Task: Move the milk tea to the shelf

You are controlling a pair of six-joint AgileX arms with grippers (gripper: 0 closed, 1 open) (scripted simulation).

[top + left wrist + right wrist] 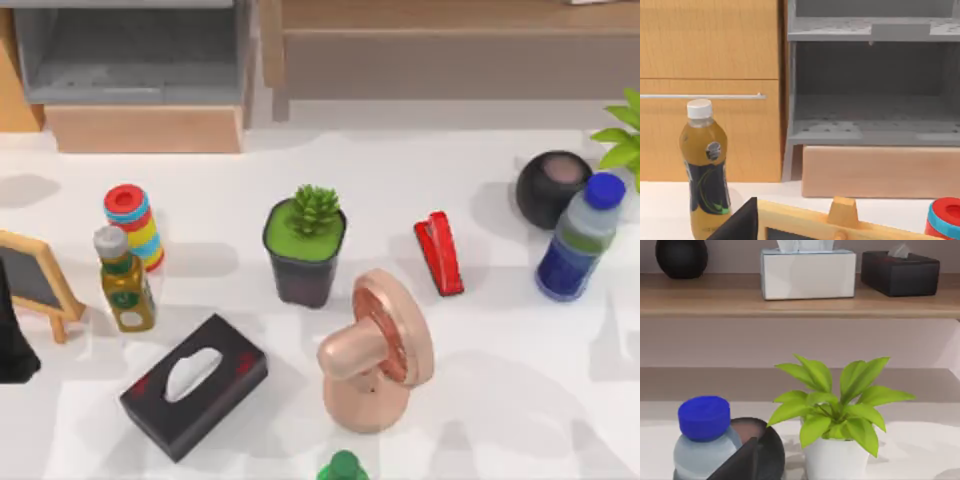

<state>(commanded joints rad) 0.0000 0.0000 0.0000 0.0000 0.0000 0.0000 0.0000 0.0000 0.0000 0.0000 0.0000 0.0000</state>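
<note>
The milk tea is out of view. The shelf [450, 20] runs along the back right of the table, a light wooden plank over a duller panel. In the right wrist view the shelf plank [730, 302] carries a white tissue box [808, 272], a black tissue box [900, 272] and a black pot [681, 257]. A dark part of my left gripper [12, 345] sits at the table's left edge, beside a small chalkboard [35, 280]. A dark part of my right gripper [737, 462] is low in front of the blue-capped bottle [705, 440].
The table holds a yellow-green bottle [125, 280], striped can [135, 225], potted succulent [305, 245], red stapler [440, 253], copper fan [380, 350], black tissue box [195, 385], black ball [553, 188] and blue-capped bottle [580, 240]. A grey-lined box [135, 50] stands back left.
</note>
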